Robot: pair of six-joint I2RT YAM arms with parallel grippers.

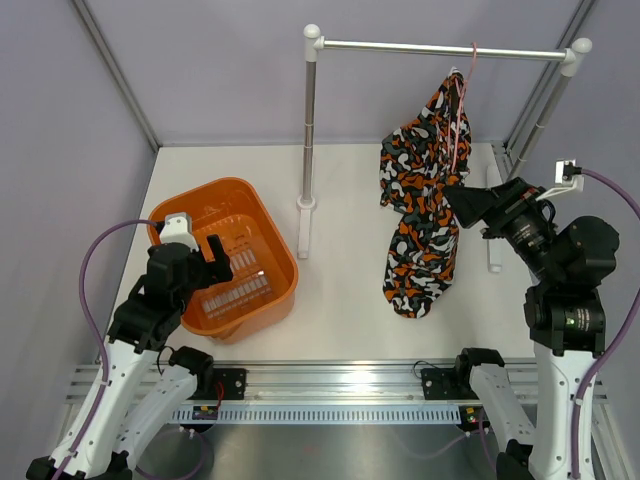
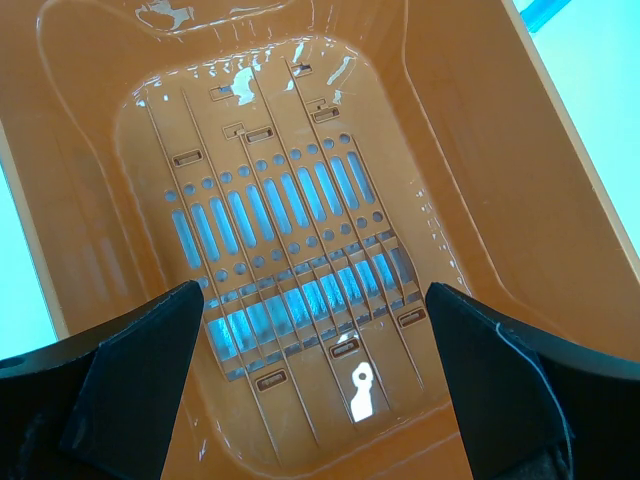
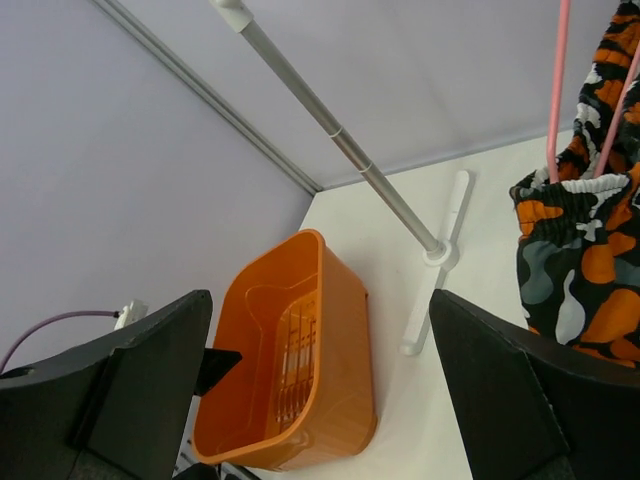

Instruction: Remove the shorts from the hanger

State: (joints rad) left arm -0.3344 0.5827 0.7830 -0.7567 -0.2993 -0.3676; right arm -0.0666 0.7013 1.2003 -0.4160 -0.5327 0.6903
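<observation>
The camouflage shorts (image 1: 420,205) hang from the pink hanger (image 1: 461,110), whose hook is over the silver rail (image 1: 440,48). My right gripper (image 1: 464,201) is open at the right side of the shorts, about mid-height. In the right wrist view the shorts (image 3: 575,250) and the hanger wires (image 3: 553,90) lie at the far right, outside the open jaws of the gripper (image 3: 320,370); nothing is between them. My left gripper (image 1: 215,262) is open and empty above the orange basket, and the left wrist view (image 2: 315,380) shows only the basket floor between its jaws.
The orange basket (image 1: 262,215) stands at the left and shows no contents; it also appears in the left wrist view (image 2: 470,140) and the right wrist view (image 3: 340,330). The rail's left post (image 1: 309,130) and white foot (image 1: 303,228) stand between basket and shorts. Grey walls enclose the table.
</observation>
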